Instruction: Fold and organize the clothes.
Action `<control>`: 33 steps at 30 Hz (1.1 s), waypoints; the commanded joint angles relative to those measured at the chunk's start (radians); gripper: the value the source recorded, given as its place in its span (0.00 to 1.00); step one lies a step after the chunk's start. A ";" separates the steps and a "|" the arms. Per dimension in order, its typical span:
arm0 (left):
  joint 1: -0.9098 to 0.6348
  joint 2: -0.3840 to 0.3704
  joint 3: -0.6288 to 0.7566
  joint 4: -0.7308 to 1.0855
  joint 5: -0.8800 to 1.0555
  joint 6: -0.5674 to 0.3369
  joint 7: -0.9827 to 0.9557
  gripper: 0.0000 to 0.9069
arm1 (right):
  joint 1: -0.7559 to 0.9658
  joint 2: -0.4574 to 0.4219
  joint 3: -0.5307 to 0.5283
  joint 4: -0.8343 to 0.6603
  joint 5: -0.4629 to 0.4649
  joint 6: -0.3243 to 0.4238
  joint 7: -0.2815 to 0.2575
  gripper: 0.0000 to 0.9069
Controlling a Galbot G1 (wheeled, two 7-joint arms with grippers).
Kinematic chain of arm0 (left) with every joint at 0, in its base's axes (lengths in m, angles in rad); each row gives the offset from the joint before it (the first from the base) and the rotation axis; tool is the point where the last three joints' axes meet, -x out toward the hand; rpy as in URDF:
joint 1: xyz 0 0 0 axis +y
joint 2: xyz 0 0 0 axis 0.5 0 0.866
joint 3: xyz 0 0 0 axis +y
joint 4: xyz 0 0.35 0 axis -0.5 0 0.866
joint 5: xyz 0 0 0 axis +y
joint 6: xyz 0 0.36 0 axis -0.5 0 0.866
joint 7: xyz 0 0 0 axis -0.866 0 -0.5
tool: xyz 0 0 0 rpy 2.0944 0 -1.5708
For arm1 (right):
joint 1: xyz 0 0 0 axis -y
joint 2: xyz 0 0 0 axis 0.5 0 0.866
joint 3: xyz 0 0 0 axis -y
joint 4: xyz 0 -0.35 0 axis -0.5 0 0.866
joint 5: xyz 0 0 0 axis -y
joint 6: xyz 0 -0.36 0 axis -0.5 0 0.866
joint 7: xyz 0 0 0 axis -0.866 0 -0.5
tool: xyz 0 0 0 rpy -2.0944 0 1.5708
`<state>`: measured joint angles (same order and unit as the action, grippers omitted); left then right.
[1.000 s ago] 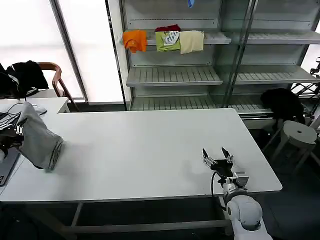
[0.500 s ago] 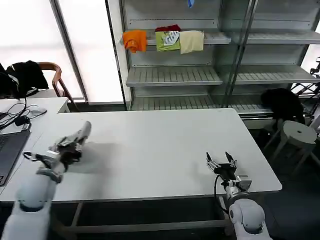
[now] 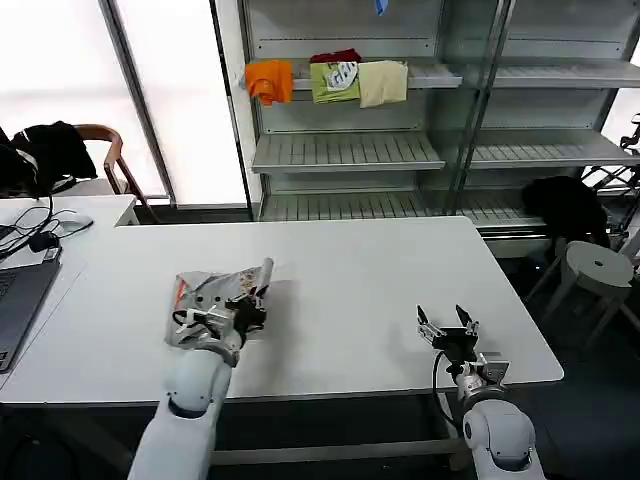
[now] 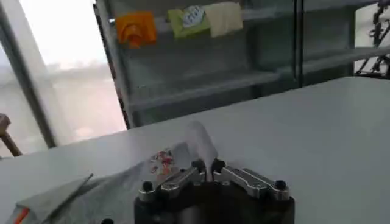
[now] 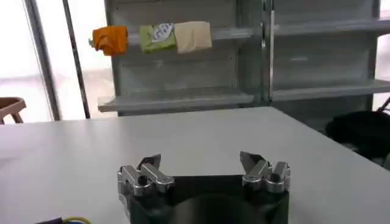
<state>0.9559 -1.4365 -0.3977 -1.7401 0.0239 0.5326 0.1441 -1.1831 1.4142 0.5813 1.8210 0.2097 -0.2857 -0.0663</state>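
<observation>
Grey shirt (image 3: 215,292) lies folded on the white table (image 3: 340,300), pinched in our left gripper (image 3: 248,305); our right gripper (image 3: 447,324) waits spread open near the table's front edge. We risk dragging the shirt instead of spreading it.

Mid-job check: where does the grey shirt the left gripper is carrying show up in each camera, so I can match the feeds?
Head view: the grey shirt lies folded on the white table, left of centre, pinched by the left gripper.
Left wrist view: shirt just ahead of the shut fingers, chest print visible.
Right wrist view: not in it; right gripper open over bare table.
Shared landmark: the orange cloth on the shelf.
</observation>
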 commanded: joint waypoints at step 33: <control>0.111 0.093 -0.139 -0.266 -0.180 0.036 -0.177 1.00 | 0.333 0.244 -0.373 -0.261 0.315 -0.292 0.130 1.00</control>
<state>0.9714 -1.4215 -0.3878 -1.9490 -0.0717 0.5700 -0.0278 -0.9202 1.6086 0.2896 1.6458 0.3791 -0.5146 0.0069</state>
